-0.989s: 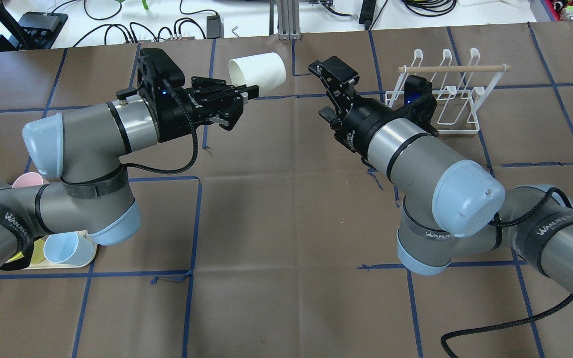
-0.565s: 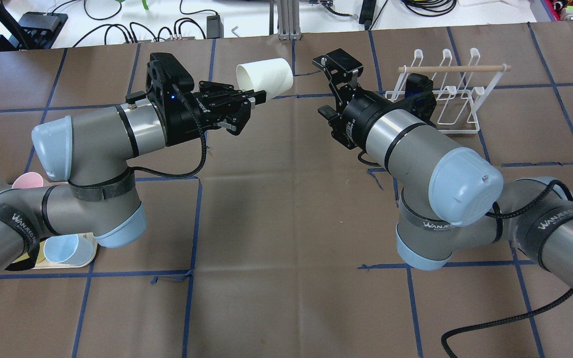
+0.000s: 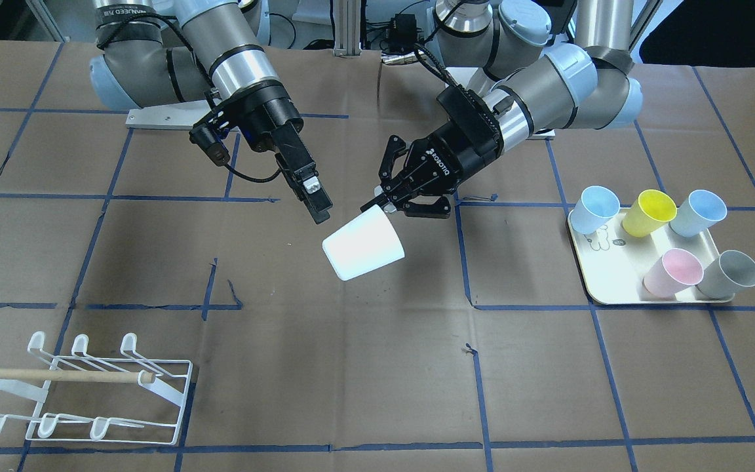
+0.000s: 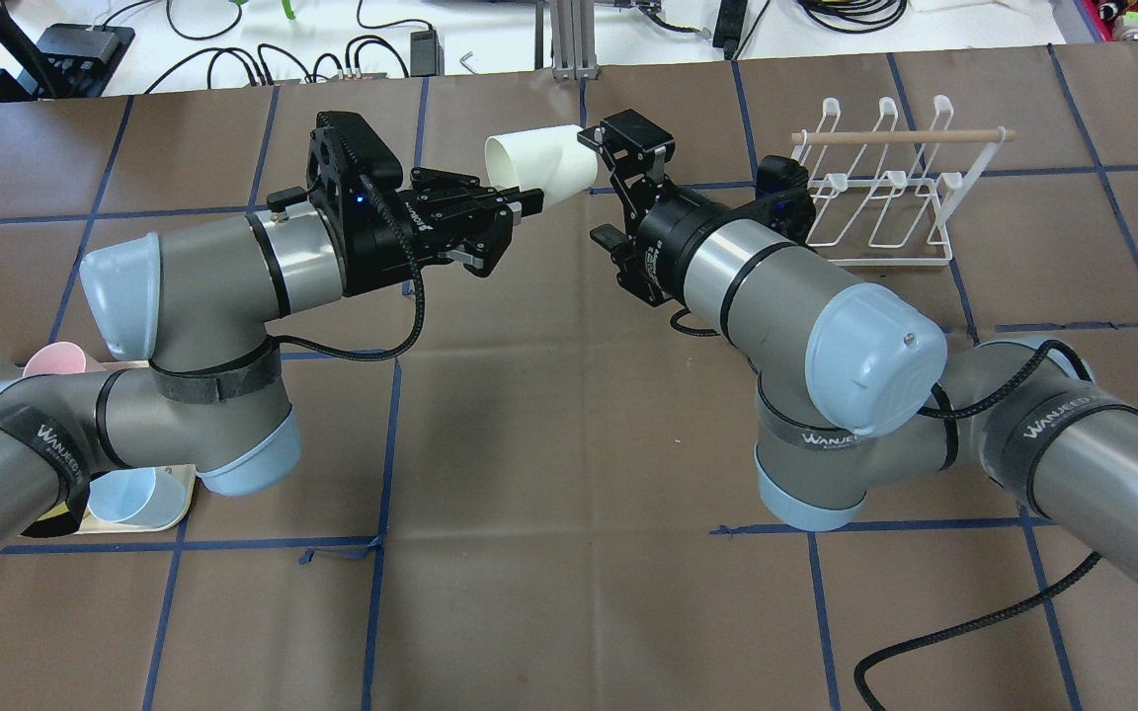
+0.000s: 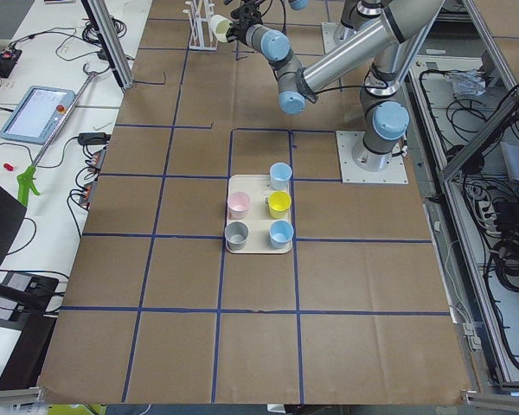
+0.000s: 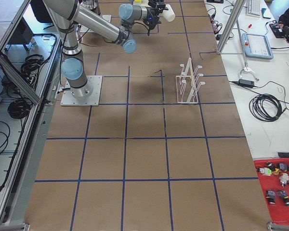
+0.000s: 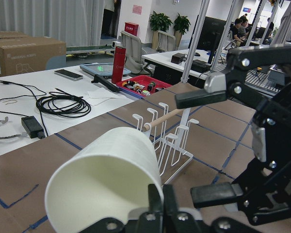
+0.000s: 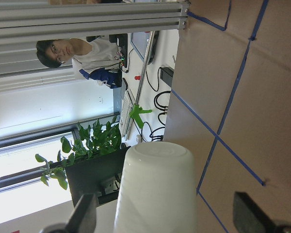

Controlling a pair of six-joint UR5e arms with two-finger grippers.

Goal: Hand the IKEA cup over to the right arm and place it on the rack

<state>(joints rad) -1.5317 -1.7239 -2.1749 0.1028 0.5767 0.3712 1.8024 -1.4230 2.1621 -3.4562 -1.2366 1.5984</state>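
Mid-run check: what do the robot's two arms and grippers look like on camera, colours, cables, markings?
Both the left arm and right arm are silver-grey tubes with pale blue joint caps, black WANJEED straps and black braided cables. The left gripper and right gripper are black, two-fingered; the left reads ROBOTIQ.

At the right of the front-facing view, a cream tray (image 3: 617, 280) holds five cups: pale blue cup (image 3: 597, 208), yellow cup (image 3: 646, 211), light blue cup (image 3: 698, 211), pink cup (image 3: 674, 270), grey cup (image 3: 731, 272). Blue tape lines (image 3: 476, 367) grid the brown tabletop (image 3: 351, 380).
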